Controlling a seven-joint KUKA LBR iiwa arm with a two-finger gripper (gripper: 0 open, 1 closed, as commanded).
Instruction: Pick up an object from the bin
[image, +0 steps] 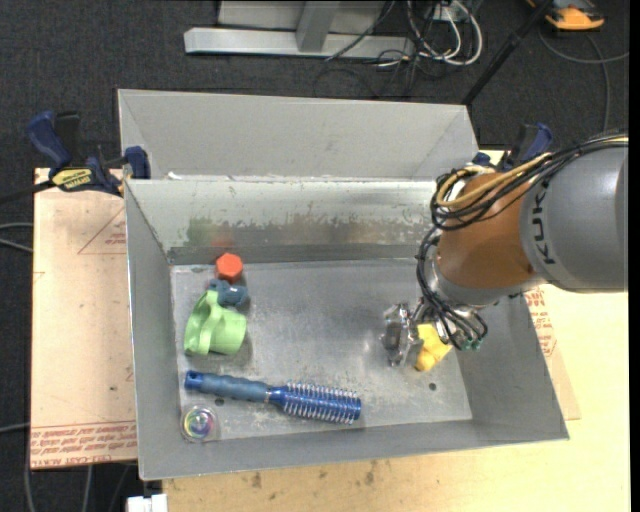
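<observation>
A KUKA iiwa arm reaches into the grey metal bin (300, 235) from the right, its silver two-finger gripper (401, 340) lowered to the floor in the bin's right half. A small yellow plastic object (431, 353) lies just beside the gripper on its right, partly tucked under the arm's orange-brown wrist cover (480, 255) and its looped cables. From this angle it cannot be told whether the grip is spread or closed, nor whether it touches the yellow piece. The other items lie well apart on the left side. A light green plastic cup with a handle (215, 331) sits below a small blue-grey piece topped with an orange hexagonal cap (230, 266). A dark blue plastic hairbrush (276, 395) lies flat along the front, and a small clear round trinket (198, 423) is near its handle end in the front left corner.
</observation>
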